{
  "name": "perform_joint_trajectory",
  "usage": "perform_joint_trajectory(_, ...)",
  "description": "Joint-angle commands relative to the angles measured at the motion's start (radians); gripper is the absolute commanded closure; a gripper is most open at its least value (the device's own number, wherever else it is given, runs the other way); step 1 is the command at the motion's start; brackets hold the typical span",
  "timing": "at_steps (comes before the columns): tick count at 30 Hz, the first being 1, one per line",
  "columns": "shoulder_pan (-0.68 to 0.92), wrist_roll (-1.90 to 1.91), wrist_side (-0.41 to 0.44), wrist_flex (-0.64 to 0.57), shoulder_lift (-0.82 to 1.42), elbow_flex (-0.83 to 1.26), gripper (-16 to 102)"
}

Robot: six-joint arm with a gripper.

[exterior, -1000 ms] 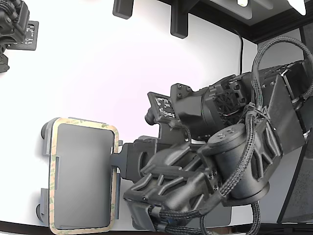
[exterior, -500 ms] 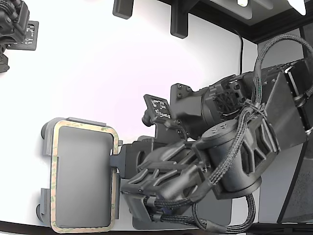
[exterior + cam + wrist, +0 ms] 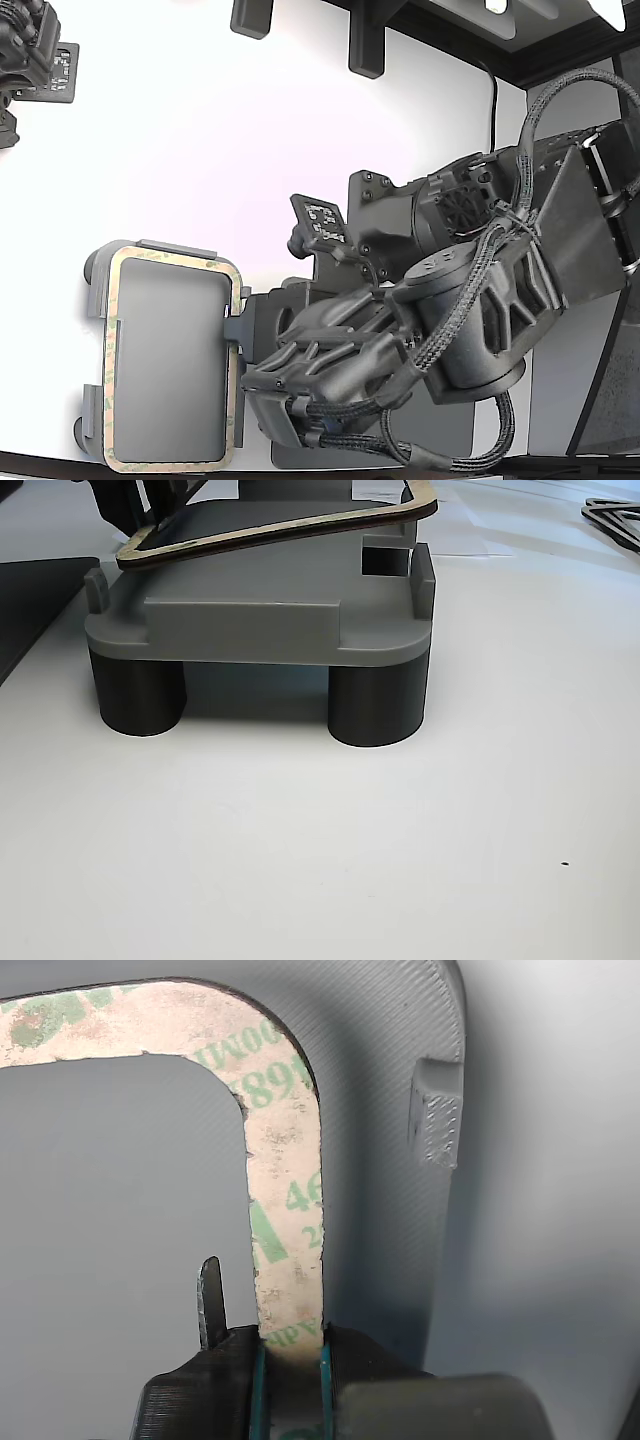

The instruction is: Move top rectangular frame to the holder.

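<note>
Claw (image 3: 290, 1380) still clenched on frame (image 3: 112, 340), now lower over holder (image 3: 260, 620), far end tilted up.

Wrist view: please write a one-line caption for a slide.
Tool grips one side of the frame over the holder.

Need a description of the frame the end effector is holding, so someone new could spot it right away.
On the white table, find the light grey holder on round dark feet, at the exterior view's lower left. Over it sits the thin tan rectangular frame with a hollow centre, one side pinched in the end effector. Greenish print and rounded corners set it apart from the plain grey plate beneath.
</note>
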Motion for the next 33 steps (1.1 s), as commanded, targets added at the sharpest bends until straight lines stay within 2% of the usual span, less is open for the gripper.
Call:
perform_joint_trajectory(1, -0.020, 0.003, -0.002, -0.003, 0.031, -0.020, 97)
perform_joint_trajectory(33, -0.038, 0.009, -0.043, 0.003, 0.002, -0.015, 97)
